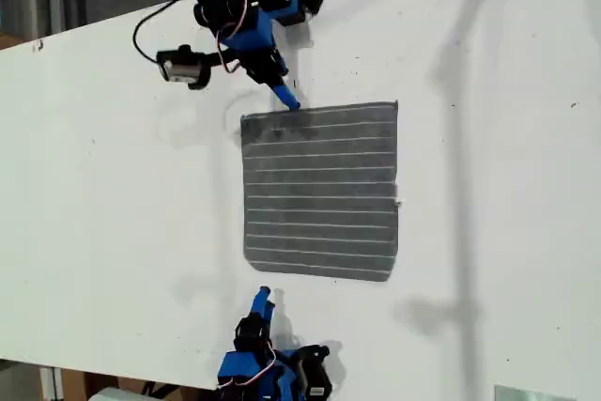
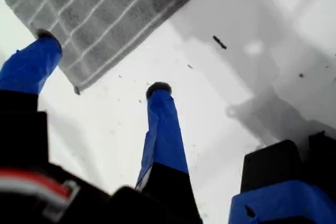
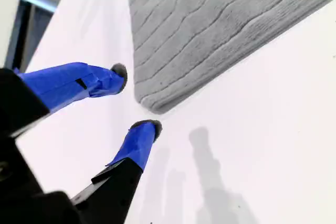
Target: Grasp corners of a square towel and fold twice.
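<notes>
Shows, in the exterior view, the towel [image 1: 319, 190] flat and unfolded on the counter [image 1: 113, 232], my first gripper [image 1: 285, 98] at its upper hem, my second gripper [image 1: 265, 300] just below it. Shows, in the first wrist view, jaws wide apart and empty, one fingertip [image 2: 47, 38] over the towel's edge near a corner [image 2: 77, 88]. Shows, in the second wrist view, jaws parted, holding nothing, beside another corner [image 3: 149, 106].
</notes>
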Tool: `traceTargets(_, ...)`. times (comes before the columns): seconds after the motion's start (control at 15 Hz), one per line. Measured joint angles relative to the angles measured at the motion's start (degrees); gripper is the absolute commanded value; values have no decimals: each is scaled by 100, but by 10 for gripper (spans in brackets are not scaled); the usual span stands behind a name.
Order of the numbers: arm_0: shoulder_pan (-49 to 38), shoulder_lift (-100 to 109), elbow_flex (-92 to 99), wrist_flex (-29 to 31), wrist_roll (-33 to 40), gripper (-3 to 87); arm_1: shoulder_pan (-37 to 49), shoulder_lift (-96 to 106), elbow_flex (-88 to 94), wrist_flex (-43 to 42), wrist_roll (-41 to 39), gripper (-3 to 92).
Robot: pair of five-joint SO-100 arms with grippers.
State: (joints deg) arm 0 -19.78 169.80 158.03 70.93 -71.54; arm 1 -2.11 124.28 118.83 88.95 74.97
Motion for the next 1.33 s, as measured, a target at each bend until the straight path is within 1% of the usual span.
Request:
traceTargets(0.07, 272, -703, -229, -18, -132, 151, -483, -1591, -1169, 360, 237, 376)
traceTargets(0.13, 457, -993, -229, -9, -299, 158, -1011, -2742, -2013, 633, 668, 380)
traceTargets(0.2, 527, -1046, -79, -18, -475, 163, -1617, -3498, -2531, 703, 1116, 380)
traceTargets(0.27, 571, -1020, 185, -79, -589, 164, -2162, -3894, -2839, 721, 1600, 380)
traceTargets(0.33, 598, -949, 457, -264, -598, 166, -2637, -4201, -3111, 554, 1942, 380)
traceTargets(0.4, 606, -826, 703, -457, -598, 166, -2936, -4562, -3401, 378, 2109, 380)
traceTargets(0.47, 598, -738, 861, -615, -598, 166, -3076, -4957, -3718, 229, 2180, 380)
traceTargets(0.6, 598, -519, 1020, -668, -598, 166, -3138, -5836, -4368, 70, 2188, 380)
traceTargets(0.67, 598, -360, 1081, -668, -580, 166, -3155, -6021, -4403, -149, 2188, 380)
traceTargets(0.87, 598, -158, 1125, -668, -545, 190, -3155, -6293, -4403, -387, 2180, 382)
traceTargets(1.33, 589, -149, 1125, -668, -527, 189, -3155, -6618, -4403, -1090, 2109, 334)
